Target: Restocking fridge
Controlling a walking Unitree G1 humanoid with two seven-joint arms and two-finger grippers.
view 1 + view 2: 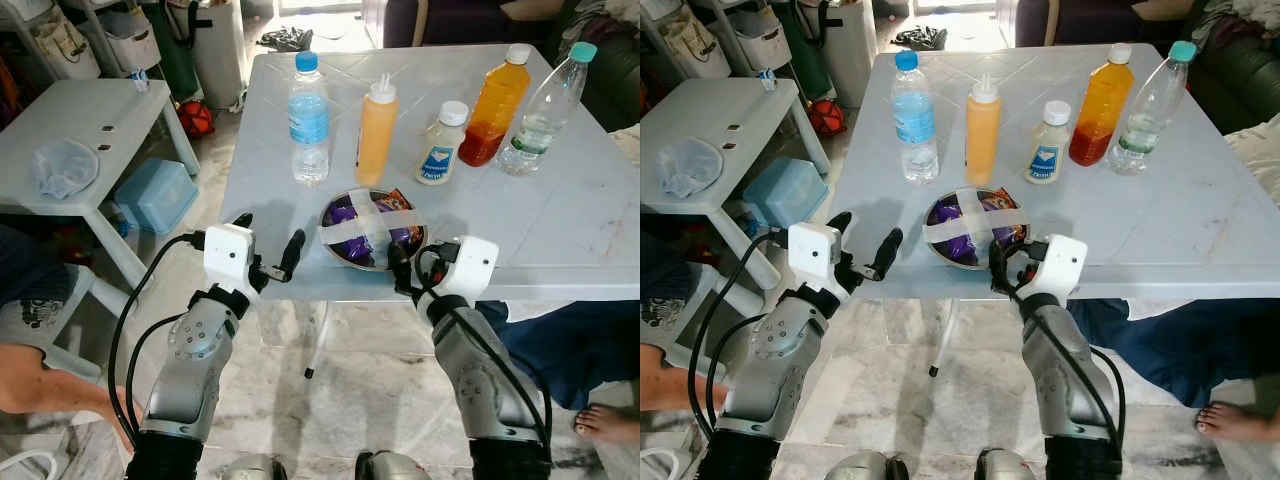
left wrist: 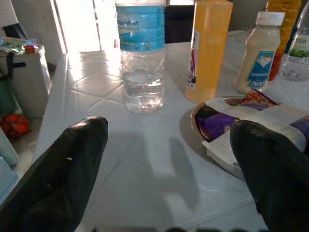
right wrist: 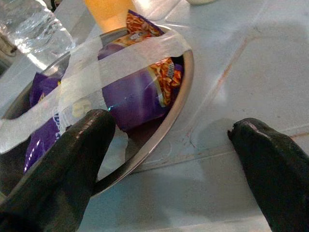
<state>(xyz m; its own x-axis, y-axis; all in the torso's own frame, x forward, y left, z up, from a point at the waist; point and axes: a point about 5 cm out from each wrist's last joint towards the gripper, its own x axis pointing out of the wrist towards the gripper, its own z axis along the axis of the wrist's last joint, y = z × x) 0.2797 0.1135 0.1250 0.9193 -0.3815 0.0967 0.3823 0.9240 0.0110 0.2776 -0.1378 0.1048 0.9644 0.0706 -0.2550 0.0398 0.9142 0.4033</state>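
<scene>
A white table point(image 1: 560, 230) stands before the robot. Near its front edge lies a metal bowl point(image 1: 372, 229) with purple snack packets point(image 3: 120, 92) inside, and white tape strips point(image 1: 375, 220) cross over it. Behind the bowl, in a row, stand a water bottle with blue cap point(image 1: 309, 119), an orange squeeze bottle point(image 1: 376, 133), a small mayonnaise bottle point(image 1: 442, 144), a bottle of orange-red liquid point(image 1: 494, 106) and a clear bottle with teal cap point(image 1: 545, 110).

The left gripper point(image 1: 268, 250) is at the table's front edge, just left of the bowl. Its two black fingers are wide apart and hold nothing. The right gripper point(image 1: 418, 268) is at the front edge on the bowl's right side. Its fingers are also spread wide and hold nothing; one finger point(image 3: 72, 159) is over the bowl's rim, the other over the bare table.

On the left stands a lower white side table point(image 1: 90, 130) with a crumpled plastic bag point(image 1: 62, 166) on it. A person's bare foot point(image 1: 608, 424) is on the floor at the right.
</scene>
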